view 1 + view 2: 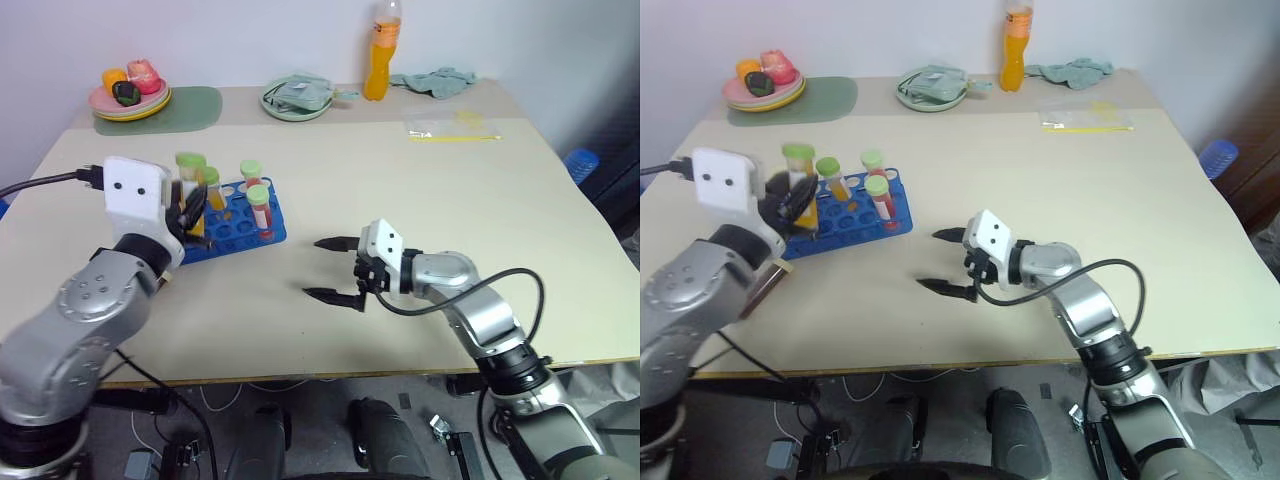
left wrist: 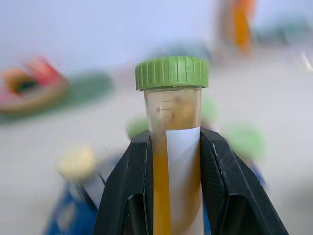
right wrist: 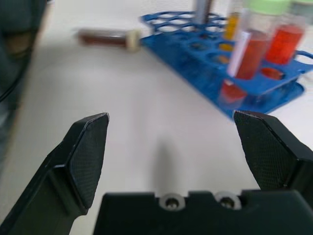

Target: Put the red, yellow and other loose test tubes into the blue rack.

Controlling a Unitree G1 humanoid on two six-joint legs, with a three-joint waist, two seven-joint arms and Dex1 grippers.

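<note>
My left gripper (image 1: 188, 208) is shut on a yellow test tube (image 2: 176, 147) with a green cap (image 1: 190, 160), held upright above the left end of the blue rack (image 1: 228, 236). In the rack stand a yellow tube (image 1: 212, 187) and two red tubes (image 1: 261, 208), all green-capped. A dark red tube (image 3: 105, 36) with a cream cap lies loose on the table beside the rack, seen in the right wrist view. My right gripper (image 1: 332, 270) hovers open over the table to the right of the rack, pointing toward it with nothing between its fingers.
At the back of the table are a plate of toy fruit (image 1: 130, 98) on a green mat (image 1: 195, 106), a green plate with a cloth (image 1: 297, 100), an orange bottle (image 1: 378, 60), a rag (image 1: 435, 80) and a plastic bag (image 1: 455, 130).
</note>
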